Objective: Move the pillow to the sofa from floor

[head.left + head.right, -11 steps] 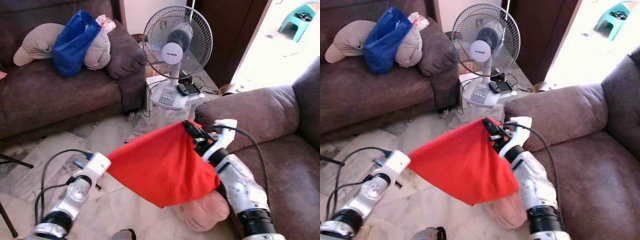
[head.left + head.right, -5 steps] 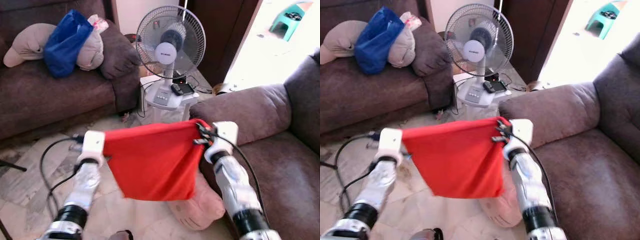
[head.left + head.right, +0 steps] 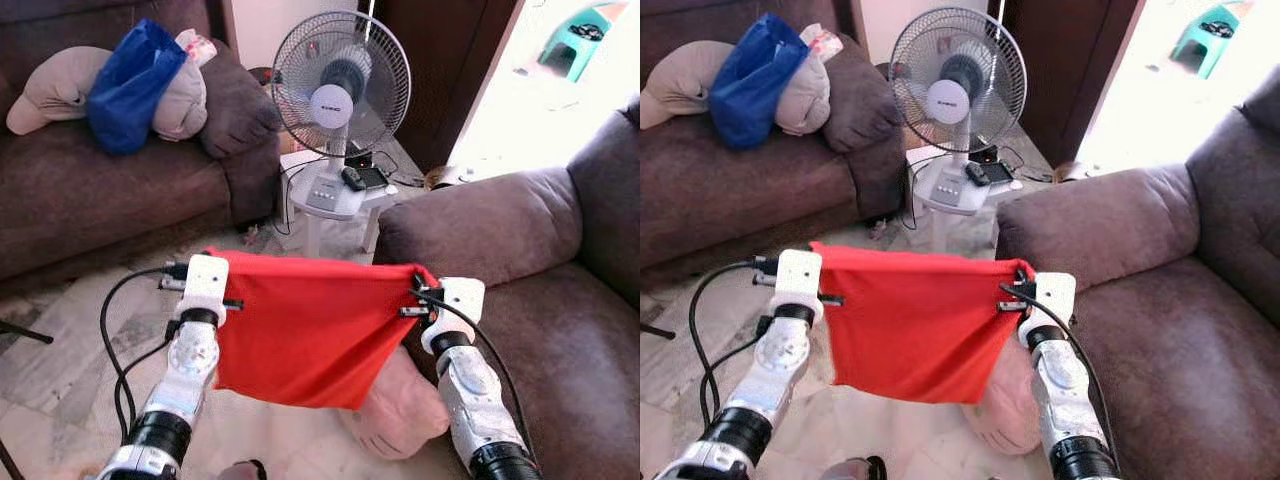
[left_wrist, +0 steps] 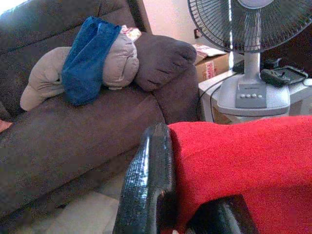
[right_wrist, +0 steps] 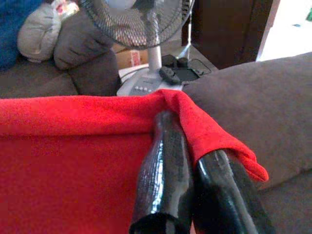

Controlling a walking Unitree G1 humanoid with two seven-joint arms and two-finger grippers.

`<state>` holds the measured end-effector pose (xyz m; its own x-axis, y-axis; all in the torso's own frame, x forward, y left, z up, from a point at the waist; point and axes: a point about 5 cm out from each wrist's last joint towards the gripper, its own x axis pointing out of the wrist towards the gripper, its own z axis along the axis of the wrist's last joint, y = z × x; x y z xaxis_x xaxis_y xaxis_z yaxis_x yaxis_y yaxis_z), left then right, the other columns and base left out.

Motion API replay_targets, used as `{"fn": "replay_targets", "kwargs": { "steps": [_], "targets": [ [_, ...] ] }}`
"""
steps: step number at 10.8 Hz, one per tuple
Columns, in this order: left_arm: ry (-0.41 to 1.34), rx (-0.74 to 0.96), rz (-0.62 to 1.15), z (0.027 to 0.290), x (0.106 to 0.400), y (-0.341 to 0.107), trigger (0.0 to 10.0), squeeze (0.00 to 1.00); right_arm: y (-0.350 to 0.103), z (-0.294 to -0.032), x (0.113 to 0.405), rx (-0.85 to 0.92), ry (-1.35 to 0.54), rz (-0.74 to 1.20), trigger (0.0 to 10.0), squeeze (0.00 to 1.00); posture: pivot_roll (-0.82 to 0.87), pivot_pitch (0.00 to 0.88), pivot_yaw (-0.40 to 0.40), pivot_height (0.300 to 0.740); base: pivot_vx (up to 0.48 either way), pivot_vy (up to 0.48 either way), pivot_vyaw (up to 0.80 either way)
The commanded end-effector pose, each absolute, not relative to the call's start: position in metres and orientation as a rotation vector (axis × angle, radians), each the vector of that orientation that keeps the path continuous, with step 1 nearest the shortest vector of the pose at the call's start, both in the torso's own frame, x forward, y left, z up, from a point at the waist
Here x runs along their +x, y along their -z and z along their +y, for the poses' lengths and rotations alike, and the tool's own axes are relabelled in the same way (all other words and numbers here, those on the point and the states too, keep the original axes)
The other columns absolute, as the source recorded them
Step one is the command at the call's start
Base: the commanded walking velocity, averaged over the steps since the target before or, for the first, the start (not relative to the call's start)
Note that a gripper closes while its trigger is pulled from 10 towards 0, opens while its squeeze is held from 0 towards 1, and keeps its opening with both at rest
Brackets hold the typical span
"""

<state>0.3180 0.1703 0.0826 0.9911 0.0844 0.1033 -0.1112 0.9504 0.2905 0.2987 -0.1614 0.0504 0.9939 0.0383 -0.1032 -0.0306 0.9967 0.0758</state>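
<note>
I have the left gripper (image 4: 192, 214) pinched on the left top corner of the red cover (image 3: 310, 330), the right gripper (image 5: 195, 195) pinched on the right corner; cloth hangs stretched between them. The pillow (image 3: 405, 405) lies on the floor (image 3: 60, 340) behind the cloth, against the near sofa (image 3: 560, 300). Risks, as I judge: the cover blocks my sight of the pillow; a corner could slip; a swing could snag the fan (image 3: 343, 85). Fan hub lettering too small to read.

Matt fuzzy red cloth (image 3: 310, 330); glossy black jaws.
</note>
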Motion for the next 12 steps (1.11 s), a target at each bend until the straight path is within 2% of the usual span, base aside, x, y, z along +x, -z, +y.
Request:
{"fn": "replay_targets", "kwargs": {
  "steps": [1, 3, 7, 12],
  "targets": [
    [-0.163, 0.284, -0.2, 0.1826, 0.3204, -0.1042, 10.0, 0.0, -0.0635, -0.1858, 0.3025, 0.091, 0.096, 0.025, 10.0, 0.0, 0.04, 0.023, -0.046, 0.74, 0.0, 0.0, 0.0],
    [-0.177, 0.25, -0.188, 0.1846, 0.3176, -0.1017, 10.0, 0.0, -0.0689, -0.1817, 0.3081, 0.09, 0.076, -0.011, 10.0, 0.0, 0.04, 0.003, -0.044, 0.74, 0.0, 0.0, 0.0],
    [-0.182, 0.256, -0.178, 0.186, 0.3176, -0.1012, 10.0, 0.0, -0.0703, -0.1842, 0.3097, 0.054, 0.083, -0.022, 10.0, 0.0, 0.04, 0.02, -0.042, 0.74, 0.0, 0.442, 0.0],
    [-0.19, 0.253, -0.16, 0.1889, 0.3185, -0.0999, 10.0, 0.0, -0.0687, -0.1839, 0.3107, 0.068, 0.097, -0.017, 10.0, 0.0, 0.04, 0.045, -0.037, 0.74, 0.0, 0.43, -0.8]
  ]
}}
